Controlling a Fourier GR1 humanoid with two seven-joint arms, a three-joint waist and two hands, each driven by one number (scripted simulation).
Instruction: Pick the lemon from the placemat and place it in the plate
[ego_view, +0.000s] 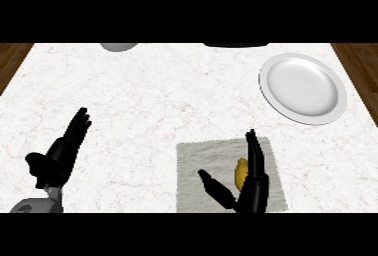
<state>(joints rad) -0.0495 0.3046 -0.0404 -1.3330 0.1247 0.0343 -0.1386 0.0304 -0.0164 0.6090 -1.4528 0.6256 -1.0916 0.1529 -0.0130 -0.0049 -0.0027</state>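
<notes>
A yellow lemon (241, 173) lies on a pale grey placemat (199, 160) at the lower right of the counter. My right hand (253, 187) stands over the placemat with straight fingers along the lemon's right side and the thumb spread to the left; the fingers hide part of the lemon. A white round plate (303, 88) sits at the upper right, with nothing on it. My left hand (60, 155) rests open at the lower left, fingers pointing up, away from the placemat.
The white marble counter (148, 90) has wooden floor showing past its left and right edges. A grey rounded object (118, 46) and a dark object (235, 44) sit at the far edge.
</notes>
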